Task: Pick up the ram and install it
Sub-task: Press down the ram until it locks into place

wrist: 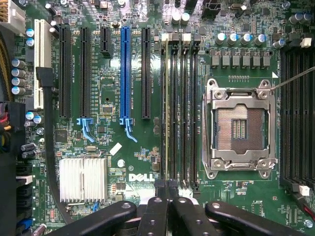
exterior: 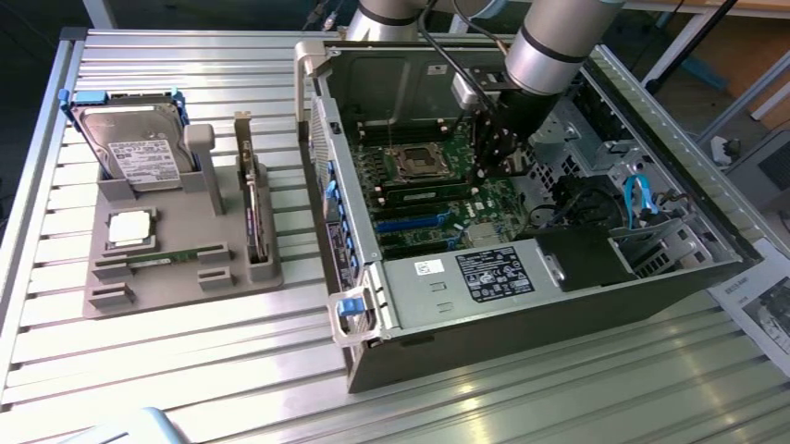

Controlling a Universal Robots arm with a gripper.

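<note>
Chiefly, we judge the hazard here to be uneven seating. The fingers (wrist: 156, 206), pressed together, sit over one end of the ram (wrist: 171, 113). A push there could tilt the stick, leaving its other end proud of the slot or straining the motherboard (wrist: 110, 78). A slip off that thin edge could also carry the fingers toward the bare processor socket (wrist: 239, 129) just beside the memory slots.

Reading the exterior view from its left, a grey tray (exterior: 173, 294) on the table (exterior: 185, 370) holds a matching stick (exterior: 165, 260), well apart from the work. Next comes the opened case (exterior: 519, 319), and then the arm (exterior: 549, 46), which reaches down into it.

In the wrist view we see the ram edge-on. It stands in a slot between the expansion slots and the socket and runs away from the fingertips, in line with them. We cannot tell whether the fingers touch its edge or hover just above it.
</note>
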